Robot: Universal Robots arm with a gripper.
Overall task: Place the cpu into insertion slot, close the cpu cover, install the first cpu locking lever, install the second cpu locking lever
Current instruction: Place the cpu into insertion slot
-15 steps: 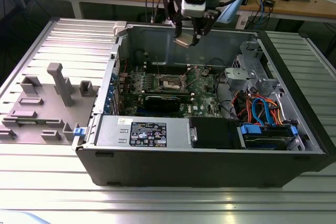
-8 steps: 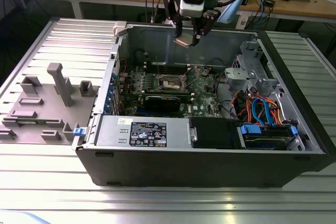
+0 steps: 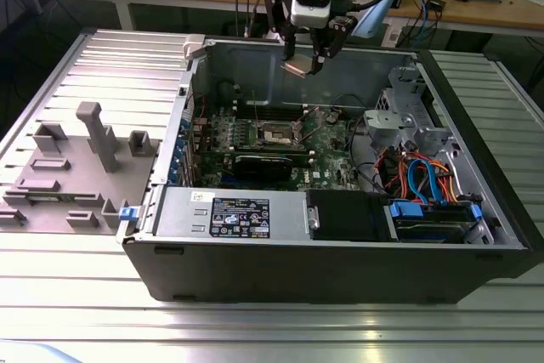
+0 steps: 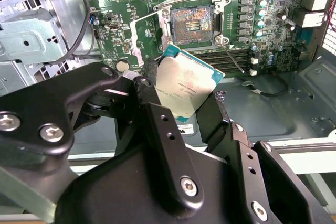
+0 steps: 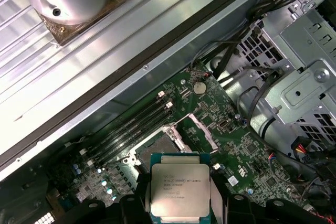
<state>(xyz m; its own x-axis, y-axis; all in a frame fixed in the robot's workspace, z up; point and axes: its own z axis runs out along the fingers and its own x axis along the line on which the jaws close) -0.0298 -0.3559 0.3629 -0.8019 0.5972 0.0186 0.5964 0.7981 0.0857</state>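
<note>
**Cpu held over the open socket**

Pincer [image 3: 304, 63] pinching the cpu [image 4: 186, 85] by two opposite edges, silver-grey top turned toward both wrist views. Held high above the open computer case [image 3: 255, 269], well apart from the green circuit board [image 3: 336, 138]. Insertion slot [image 4: 191, 23] bare on that board, contact field exposed, with no chip seated. Cpu cover [image 4: 137, 38] swung open just beside the slot. Long black card [image 3: 268, 163] near the slot, on the side closer to the exterior view. Case resting on a ribbed metal bench [image 3: 85, 286], with grey fixture blocks [image 3: 93, 138] at the exterior view's left.
</note>
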